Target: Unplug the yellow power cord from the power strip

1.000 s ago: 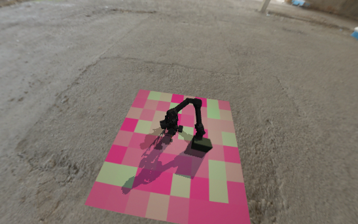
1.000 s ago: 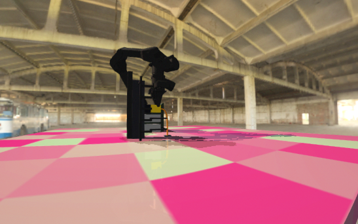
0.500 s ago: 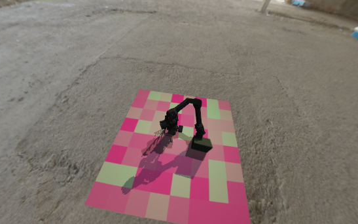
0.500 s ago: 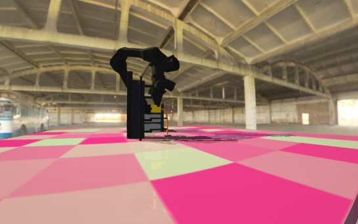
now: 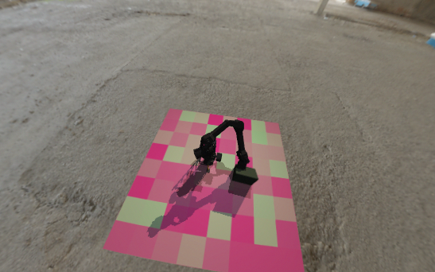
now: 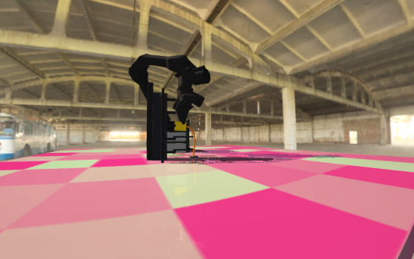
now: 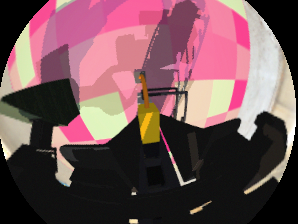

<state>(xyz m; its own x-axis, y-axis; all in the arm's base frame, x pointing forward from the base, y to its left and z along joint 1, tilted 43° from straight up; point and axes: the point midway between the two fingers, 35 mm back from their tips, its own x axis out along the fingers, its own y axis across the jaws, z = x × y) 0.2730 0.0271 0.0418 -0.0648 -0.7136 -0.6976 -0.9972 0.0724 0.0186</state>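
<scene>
- Top view: you see the arm (image 5: 230,137) arched over the checkered mat (image 5: 198,238), its base (image 5: 245,175) on the right and the gripper (image 5: 203,161) pointing down at the left. The plug, cord and strip are too small to make out here; only thin lines under the gripper show, and the arm's shadow covers the squares in front of it

- Exterior view: you look low across the mat. The gripper (image 6: 182,115) points straight down onto the yellow plug (image 6: 180,126), which sits on top of the grey power strip (image 6: 177,141). The strip stands upright beside a tall black part at its left, which hides its left side. The orange-yellow cord (image 6: 194,141) curves from the plug down to the mat at the right. You cannot tell from this side whether the plug's prongs are seated in the strip

- Wrist view: the yellow plug (image 7: 149,124) sits at centre between the dark fingers, with the cord (image 7: 143,90) running upward away from it. The gripper is clenched on the plug. The lower half of the picture is dark gripper body, and part of the strip shows just below the plug
</scene>
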